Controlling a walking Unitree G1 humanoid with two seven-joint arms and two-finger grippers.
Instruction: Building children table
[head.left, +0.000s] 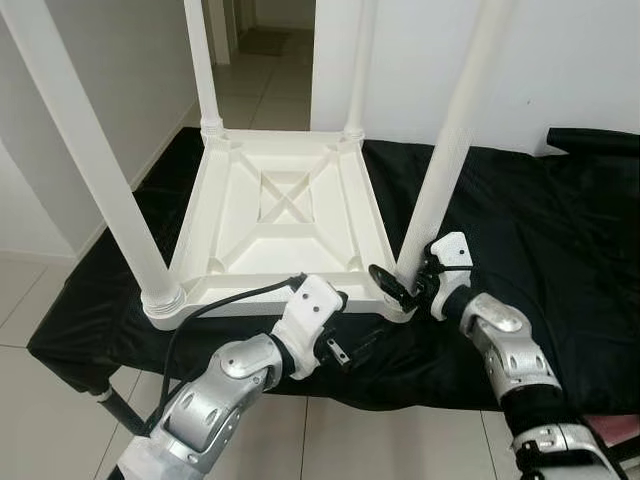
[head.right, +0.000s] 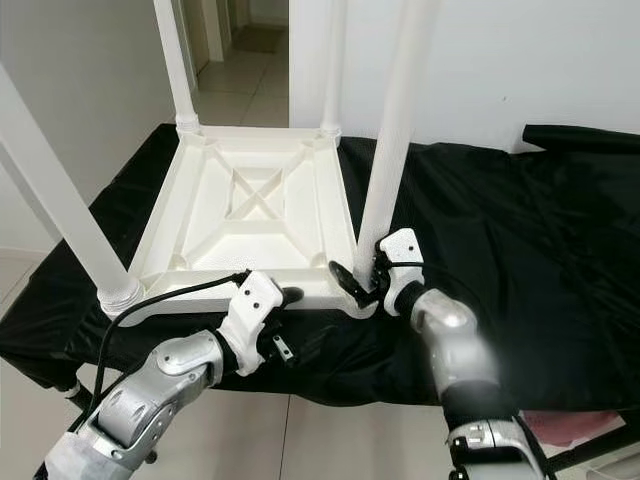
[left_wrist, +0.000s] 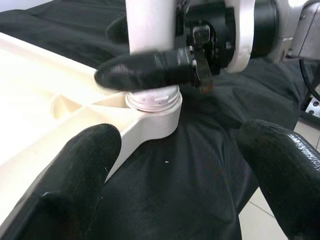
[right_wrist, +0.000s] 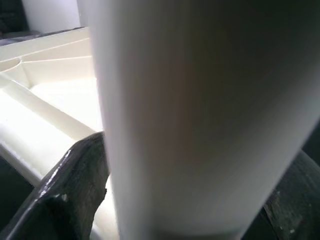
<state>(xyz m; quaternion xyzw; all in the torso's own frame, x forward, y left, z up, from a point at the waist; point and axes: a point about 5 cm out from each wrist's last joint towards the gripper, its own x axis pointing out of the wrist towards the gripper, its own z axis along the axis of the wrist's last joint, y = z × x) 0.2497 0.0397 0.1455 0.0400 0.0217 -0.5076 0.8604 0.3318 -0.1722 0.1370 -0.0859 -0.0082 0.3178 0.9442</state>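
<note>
Nearest the camera, the left gripper (head.left: 345, 345) hovers with its fingers spread, just off the near edge of the upturned white table top (head.left: 285, 220), over the black cloth (head.left: 560, 230). Slightly beyond, the right gripper (head.left: 405, 283) pinches the base of the near right leg (head.left: 450, 140) where it meets its corner socket. The table top lies upside down on the cloth, four legs standing upward. Behind it are white walls and a tiled doorway (head.left: 260, 60).

No legible text — labels, numbers, signs.
</note>
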